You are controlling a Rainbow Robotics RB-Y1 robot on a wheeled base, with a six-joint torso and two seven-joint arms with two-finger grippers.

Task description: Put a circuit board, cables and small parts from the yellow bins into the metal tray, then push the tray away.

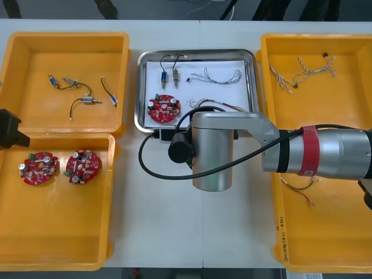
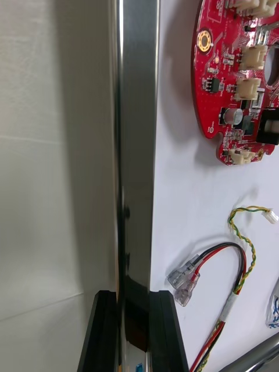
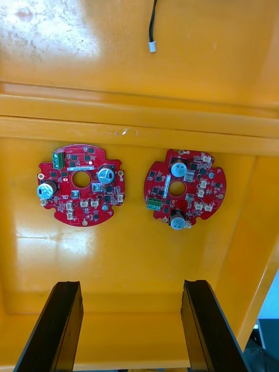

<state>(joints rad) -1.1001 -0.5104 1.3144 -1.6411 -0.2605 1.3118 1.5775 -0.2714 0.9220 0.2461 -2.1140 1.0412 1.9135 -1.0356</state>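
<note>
1. My right pincer [image 2: 133, 296] sits at the near edge of the metal tray [image 2: 136, 145]. One finger is outside the near rim and one inside, so I judge it to be pinching that rim.
2. The tray lies between the yellow bins, near the far side of the surface [image 1: 168, 221]. It holds a circuit board [image 1: 164, 108], the red and yellow cable [image 1: 218, 106], the blue and white cable [image 1: 221, 75] and two small metal parts [image 1: 170, 75] with black leads. Loading looks finished to me, which leaves the push.
3. The relation that matters is that the whole tray lies straight ahead of my right pincer, on its far side. The rim I hold runs left to right across the surface, so the push should go square to it, away from me.
4. My grip is near the rim's middle, to the right of the board. I expect the tray may still swing as it slides, so I would drive it slowly and keep it straight.
5. My left pincer [image 3: 132, 288] hangs spread over the near left yellow bin [image 1: 58, 256], above two spare boards [image 3: 81, 184]. It is well apart from the tray, so the right arm is the nearer one.
</note>
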